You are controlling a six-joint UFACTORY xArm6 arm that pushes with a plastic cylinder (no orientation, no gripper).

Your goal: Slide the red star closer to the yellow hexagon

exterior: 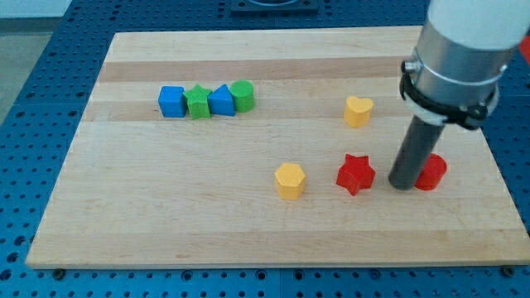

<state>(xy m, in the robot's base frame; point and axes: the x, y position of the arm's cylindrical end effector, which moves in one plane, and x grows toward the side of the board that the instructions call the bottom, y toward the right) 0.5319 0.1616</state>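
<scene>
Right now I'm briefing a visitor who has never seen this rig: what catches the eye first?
The big arm at the view's right, my tip planted between the red star and a red block. Then the blue-and-green row at upper left, and the yellow hexagon left of the star.

My arm shows as a broad white cylinder at the top, stepping down into a grey metal collar. A black clamp ring wraps the collar's lower edge, with a small lug on its left. Below it hangs a straight dark rod, matte and smooth, ending at my tip (402, 186).
</scene>
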